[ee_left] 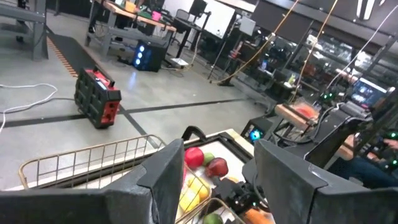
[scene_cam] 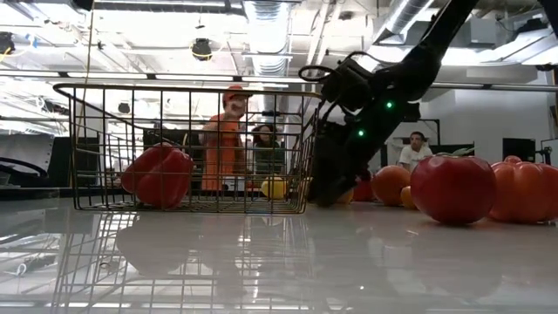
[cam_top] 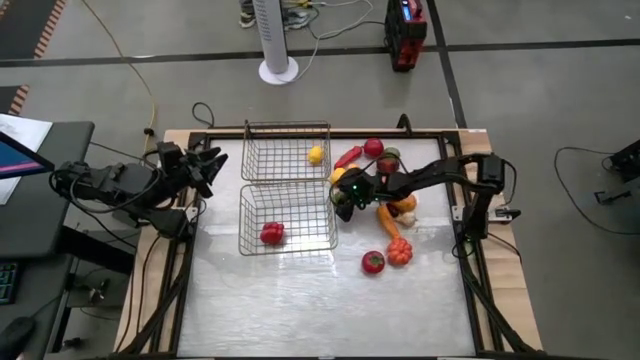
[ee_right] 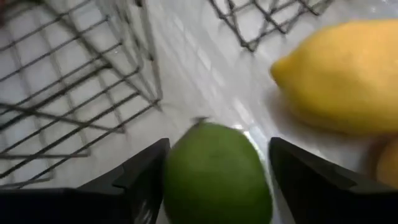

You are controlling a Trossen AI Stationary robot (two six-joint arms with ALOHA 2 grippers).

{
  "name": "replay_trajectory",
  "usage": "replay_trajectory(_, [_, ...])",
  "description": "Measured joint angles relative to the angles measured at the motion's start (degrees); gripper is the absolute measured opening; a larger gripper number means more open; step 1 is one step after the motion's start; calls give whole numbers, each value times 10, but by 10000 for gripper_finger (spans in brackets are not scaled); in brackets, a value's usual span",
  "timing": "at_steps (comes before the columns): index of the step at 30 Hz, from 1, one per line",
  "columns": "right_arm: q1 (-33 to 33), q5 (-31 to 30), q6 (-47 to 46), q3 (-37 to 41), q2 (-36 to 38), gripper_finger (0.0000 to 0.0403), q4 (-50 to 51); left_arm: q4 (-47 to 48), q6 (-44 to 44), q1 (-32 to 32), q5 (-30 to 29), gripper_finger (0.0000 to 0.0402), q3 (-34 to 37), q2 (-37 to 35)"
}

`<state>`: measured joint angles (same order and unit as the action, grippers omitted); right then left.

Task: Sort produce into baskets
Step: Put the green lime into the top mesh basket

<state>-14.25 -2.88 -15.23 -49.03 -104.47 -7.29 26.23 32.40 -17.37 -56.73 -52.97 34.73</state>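
near basket [cam_top: 247,232] holds a red pepper [cam_top: 272,234], far basket [cam_top: 258,163] a lemon [cam_top: 316,154]; right hand [ee_right: 214,171] spread around a green fruit [ee_right: 216,174]; left hand [ee_left: 211,168] open, empty.

In the right wrist view the green fruit [ee_right: 214,177] between the right gripper [ee_right: 217,180]'s fingers runs off the picture's edge, as does the lemon [ee_right: 339,78] just beyond it. From above, that gripper hides the green fruit entirely, and the produce pile [cam_top: 392,190] around it is clear enough to tell several pieces apart. In the low view the gripper covers whatever sits between its fingers.
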Motion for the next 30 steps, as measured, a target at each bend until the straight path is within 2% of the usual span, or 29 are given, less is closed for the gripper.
replay_trajectory(7, [-1,0,1,2,34,214,43,6,-13,0,-1,183,0,1])
replay_trajectory(12, [-8,-7,2,1,112,212,118,6,-15,0,-5,183,0,1])
replay_trajectory(16, [-9,-73,-11,2,182,224,124,2,-13,0,-5,183,0,2])
replay_trajectory(19, [-9,-133,-44,1,220,243,62,1,-12,0,-5,183,0,7])
replay_trajectory(23, [-15,-151,-42,1,225,248,-97,0,-5,0,-5,183,0,10])
replay_trajectory(27, [-25,-153,-42,-1,185,246,-248,0,3,0,-5,183,0,15])
replay_trajectory(30, [-32,-151,-44,-33,142,247,-255,0,7,0,-4,183,0,15])
